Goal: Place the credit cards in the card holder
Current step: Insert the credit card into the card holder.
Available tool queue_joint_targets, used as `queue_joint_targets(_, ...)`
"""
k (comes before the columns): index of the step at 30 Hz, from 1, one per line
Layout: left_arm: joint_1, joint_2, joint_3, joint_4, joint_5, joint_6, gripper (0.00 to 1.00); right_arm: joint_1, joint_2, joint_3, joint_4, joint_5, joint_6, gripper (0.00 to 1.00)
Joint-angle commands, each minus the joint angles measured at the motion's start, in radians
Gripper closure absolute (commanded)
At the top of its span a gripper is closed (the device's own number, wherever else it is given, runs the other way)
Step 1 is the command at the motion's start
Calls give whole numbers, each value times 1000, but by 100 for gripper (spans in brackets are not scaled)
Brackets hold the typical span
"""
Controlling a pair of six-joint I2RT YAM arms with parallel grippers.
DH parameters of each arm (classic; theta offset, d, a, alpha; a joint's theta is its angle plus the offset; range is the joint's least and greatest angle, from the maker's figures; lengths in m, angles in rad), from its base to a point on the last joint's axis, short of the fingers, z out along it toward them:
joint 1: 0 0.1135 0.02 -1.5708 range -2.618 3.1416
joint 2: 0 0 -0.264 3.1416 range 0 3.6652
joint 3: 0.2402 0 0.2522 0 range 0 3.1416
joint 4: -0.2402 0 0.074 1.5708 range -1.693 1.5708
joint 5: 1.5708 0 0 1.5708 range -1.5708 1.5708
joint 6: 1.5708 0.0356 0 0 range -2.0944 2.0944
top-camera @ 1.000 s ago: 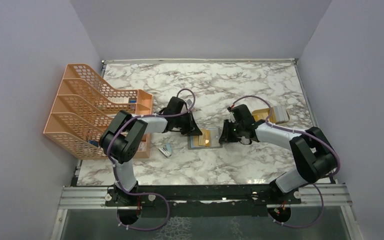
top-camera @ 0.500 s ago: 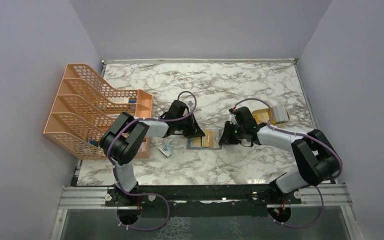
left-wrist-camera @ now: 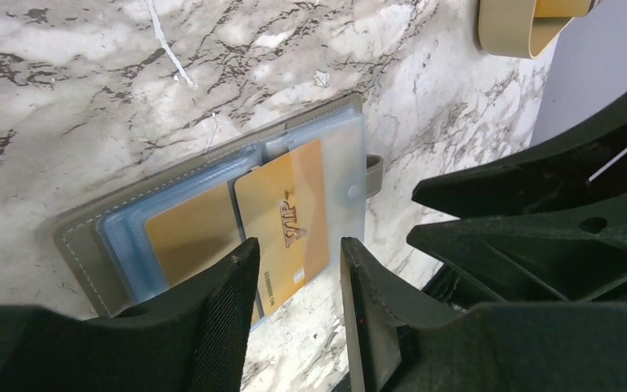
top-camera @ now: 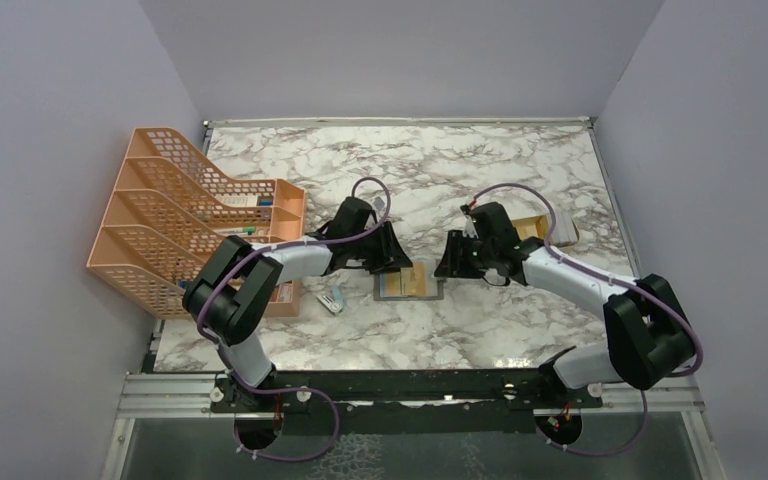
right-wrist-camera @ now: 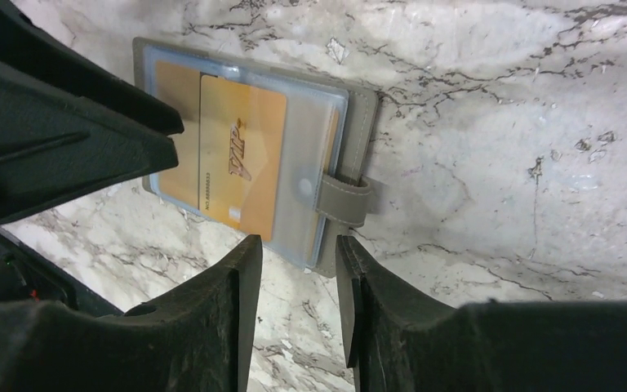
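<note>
The holder [top-camera: 407, 283] is lying open on the table [top-camera: 480, 170], blue side up, between the two grippers. A gold card [right-wrist-camera: 241, 167] is being shown across its clear pocket, and a second gold card [left-wrist-camera: 188, 237] is being seen under the neighbouring sleeve. Whether the top card is fully seated cannot be told; one end seems to be sticking out past the pocket.

The left gripper [left-wrist-camera: 296, 253] is being held just beside the holder with its jaws apart and nothing between them. The right gripper [right-wrist-camera: 296, 245] is being held the same way near the snap tab [right-wrist-camera: 344, 200], parted and empty.

The step in hand is being judged as the release of a card at the pocket. The next move is being judged to call for either a push to seat this card, with the holder pinned by the other arm, or a reach to the tray [top-camera: 545, 228] for another.
</note>
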Motion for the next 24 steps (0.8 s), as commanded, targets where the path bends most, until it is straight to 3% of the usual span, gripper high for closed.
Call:
queue_joint_targets(1, -13, -46, 17, -32, -29, 14, 54, 5, 35, 35, -14, 26, -18, 60)
queue_joint_targets(11, -20, -70, -17, -40, -16, 48, 50, 5, 130, 3, 68, -22, -7, 56)
queue_joint_targets(24, -23, -77, -75, 60, 16, 36, 45, 5, 103, -64, 176, -110, 34, 65)
